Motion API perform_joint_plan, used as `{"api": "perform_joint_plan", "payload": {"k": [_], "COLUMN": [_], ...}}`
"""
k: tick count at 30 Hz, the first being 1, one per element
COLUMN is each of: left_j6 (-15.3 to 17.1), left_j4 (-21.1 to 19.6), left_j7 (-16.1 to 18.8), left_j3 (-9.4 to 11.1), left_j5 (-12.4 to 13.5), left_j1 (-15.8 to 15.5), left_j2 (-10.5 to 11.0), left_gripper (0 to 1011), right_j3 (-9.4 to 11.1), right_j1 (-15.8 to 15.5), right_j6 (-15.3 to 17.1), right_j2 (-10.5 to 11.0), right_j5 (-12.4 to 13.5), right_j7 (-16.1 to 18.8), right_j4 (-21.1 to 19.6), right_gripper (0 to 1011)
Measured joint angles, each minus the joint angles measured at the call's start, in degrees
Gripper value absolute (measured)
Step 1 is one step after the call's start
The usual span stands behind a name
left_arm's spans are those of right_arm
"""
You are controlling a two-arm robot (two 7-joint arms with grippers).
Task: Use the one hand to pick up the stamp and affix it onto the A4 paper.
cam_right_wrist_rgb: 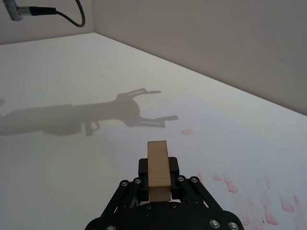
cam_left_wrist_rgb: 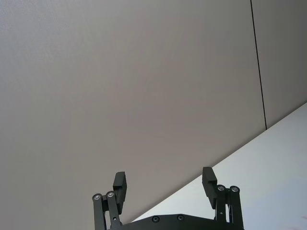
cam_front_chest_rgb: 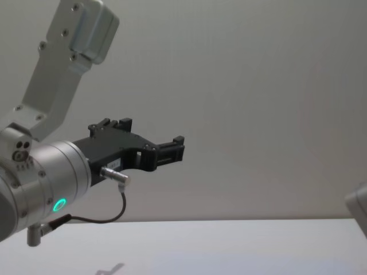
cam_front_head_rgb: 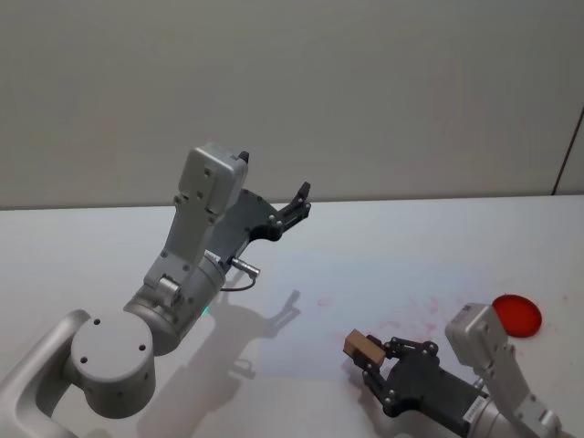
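Plain grey wall behind wht table.

The stamp has its rear end hidden between the fingers of the right gripper, and its printing face cannot be made out. In the head view the right arm runs off the lower right corner, the left arm off the lower left. The edges of the paper are too faint against the table to trace. The left gripper has its base cut off at its wrist view's edge.
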Motion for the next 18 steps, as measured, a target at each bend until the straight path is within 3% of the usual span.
{"api": "perform_joint_plan", "payload": {"k": [18], "left_j6": [0.0], "left_j4": [0.0], "left_j7": [0.0], "left_j3": [0.0], "left_j5": [0.0], "left_j1": [0.0], "left_j2": [0.0], "left_gripper": [1001], "right_j3": [0.28], "right_j1": [0.99], "right_j6": [1.53], "right_j2": [-0.15], "right_j5": [-0.47], "right_j7": [-1.14], "right_j4": [2.25], "right_gripper": [220]}}
